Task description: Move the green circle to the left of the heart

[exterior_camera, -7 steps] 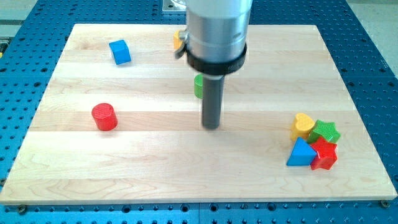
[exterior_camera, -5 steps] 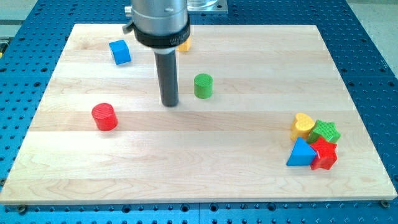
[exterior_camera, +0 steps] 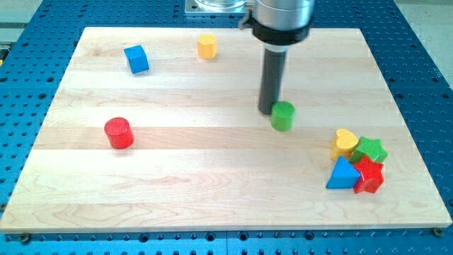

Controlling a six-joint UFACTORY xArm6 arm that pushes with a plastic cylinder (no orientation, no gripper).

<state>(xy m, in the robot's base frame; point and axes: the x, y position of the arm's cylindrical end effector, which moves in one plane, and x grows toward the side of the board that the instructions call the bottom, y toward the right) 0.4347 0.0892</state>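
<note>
The green circle (exterior_camera: 282,115) stands on the wooden board right of centre. My tip (exterior_camera: 269,110) is at its upper left, touching or nearly touching it. The yellow heart (exterior_camera: 345,142) lies at the view's right, well to the right of and a little below the green circle. It is the upper left piece of a tight cluster with a green star (exterior_camera: 370,150), a red star (exterior_camera: 369,175) and a blue triangle (exterior_camera: 342,174).
A red cylinder (exterior_camera: 119,132) stands at the view's left. A blue cube (exterior_camera: 136,59) is at the upper left. A yellow hexagon block (exterior_camera: 207,46) is near the top edge. The board (exterior_camera: 212,184) rests on a blue perforated table.
My tip has moved from the green circle's left round to its upper left. The green circle has slid to the right and slightly down, toward the heart.
</note>
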